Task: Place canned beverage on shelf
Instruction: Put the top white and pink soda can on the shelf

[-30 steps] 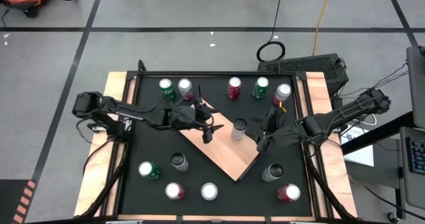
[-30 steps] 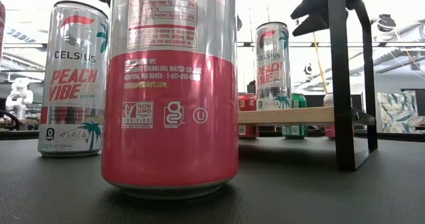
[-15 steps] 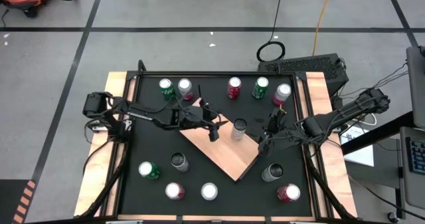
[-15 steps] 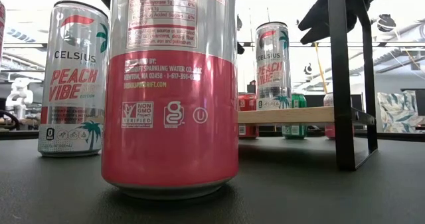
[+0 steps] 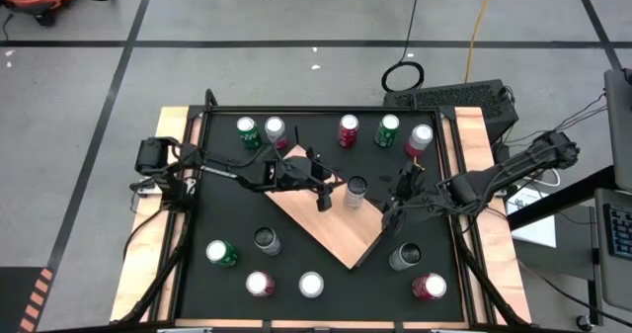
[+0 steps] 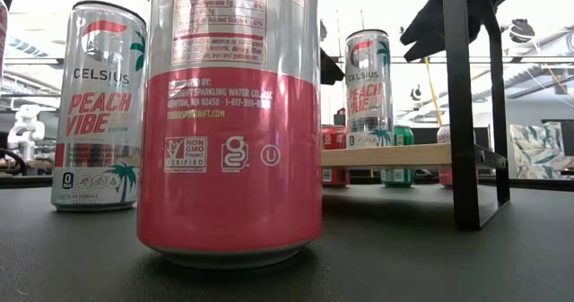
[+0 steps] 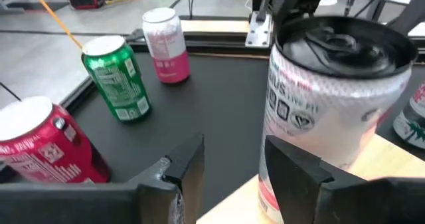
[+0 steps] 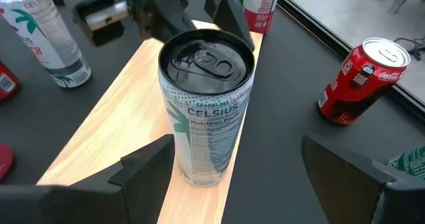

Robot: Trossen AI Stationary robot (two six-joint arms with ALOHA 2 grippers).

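Standing upright on the shelf (image 5: 331,224), the Celsius can (image 5: 355,188) is flanked by two grippers — left gripper (image 5: 321,197) and right gripper (image 5: 392,207) — the right spread wide and the left partly open, gripping nothing.

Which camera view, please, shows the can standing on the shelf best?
The right wrist view: the Celsius can shows whole, upright on the shelf. The high view shows it small and from above, the left wrist view crops it, and the low view shows it small.

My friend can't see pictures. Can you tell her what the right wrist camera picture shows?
A black-topped Celsius can stands upright on the edge of the light wooden shelf, between the open fingers of the right end effector. The left end effector hovers just behind it, and a red Coca-Cola can stands on the black table.
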